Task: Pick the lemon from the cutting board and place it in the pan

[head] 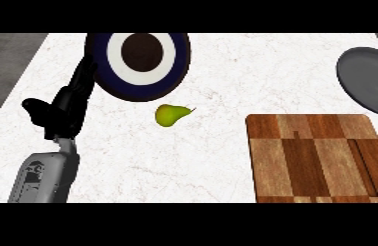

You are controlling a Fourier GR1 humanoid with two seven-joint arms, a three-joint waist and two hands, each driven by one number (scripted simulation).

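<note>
Chequered wood of the cutting board (314, 157) lies bare: no lemon in view, only a green pear (171, 114) left of it. Left hand (63, 107) rests farther left, fingers straight; right hand unseen. Pan (362, 80) waits above the board. Next: find the lemon.

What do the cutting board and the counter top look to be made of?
The cutting board looks wooden: brown blocks in lighter and darker tones with grain streaks, smooth finish. The counter looks like white marble or similar stone, judging by faint veining.
</note>
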